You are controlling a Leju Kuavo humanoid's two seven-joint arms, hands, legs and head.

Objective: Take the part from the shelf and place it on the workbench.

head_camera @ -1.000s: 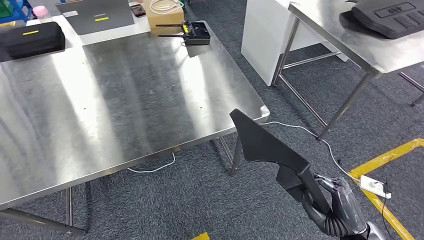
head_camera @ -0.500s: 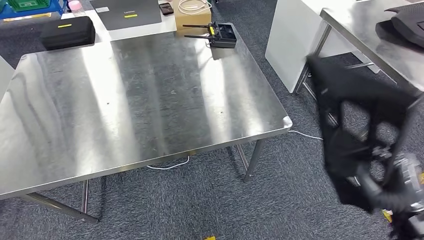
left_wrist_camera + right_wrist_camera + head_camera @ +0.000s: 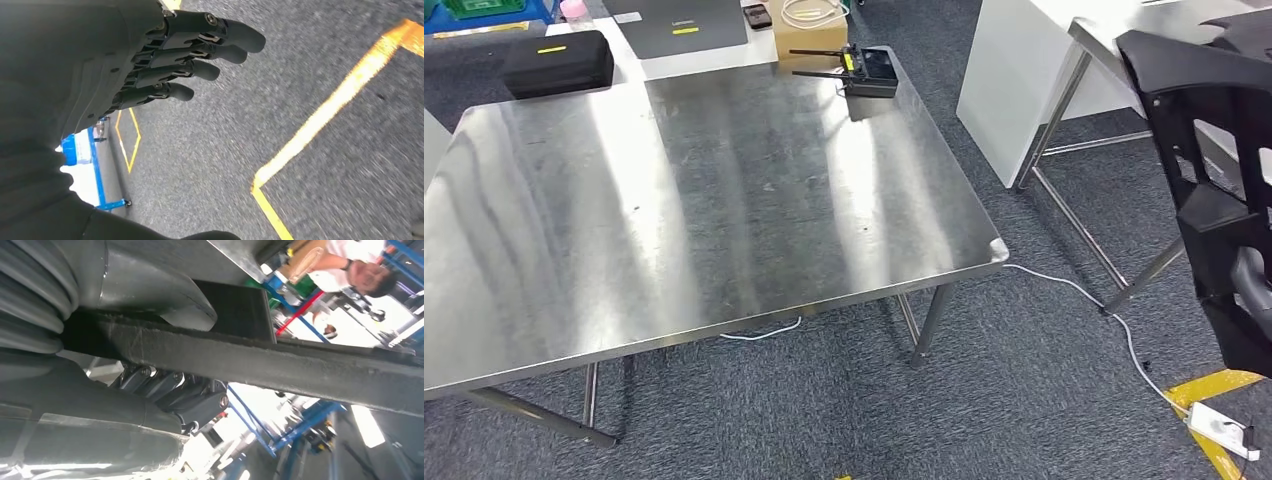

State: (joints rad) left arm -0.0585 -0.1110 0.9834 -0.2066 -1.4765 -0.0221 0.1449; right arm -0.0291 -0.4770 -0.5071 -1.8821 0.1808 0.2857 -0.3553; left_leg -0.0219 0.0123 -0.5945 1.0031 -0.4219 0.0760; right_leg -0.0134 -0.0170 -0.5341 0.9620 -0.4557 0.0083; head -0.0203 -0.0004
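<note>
Your part [image 3: 1214,200], a big black moulded piece, stands at the right edge of the head frame, off the workbench [image 3: 714,200] and above the floor. The right hand [image 3: 165,390] grips it, thumb and fingers clamped either side of its edge. The left hand [image 3: 165,65] hangs empty, fingers apart. You're in the carry step; next, swing the part left over the steel top and lower it.

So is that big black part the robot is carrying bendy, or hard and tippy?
Probably hard: the black part keeps straight edges and open cut-outs while held up. It looks hollow, so maybe light for its size. It could be tippy, since the right hand grips one bar and most of it sticks out beyond.
</note>
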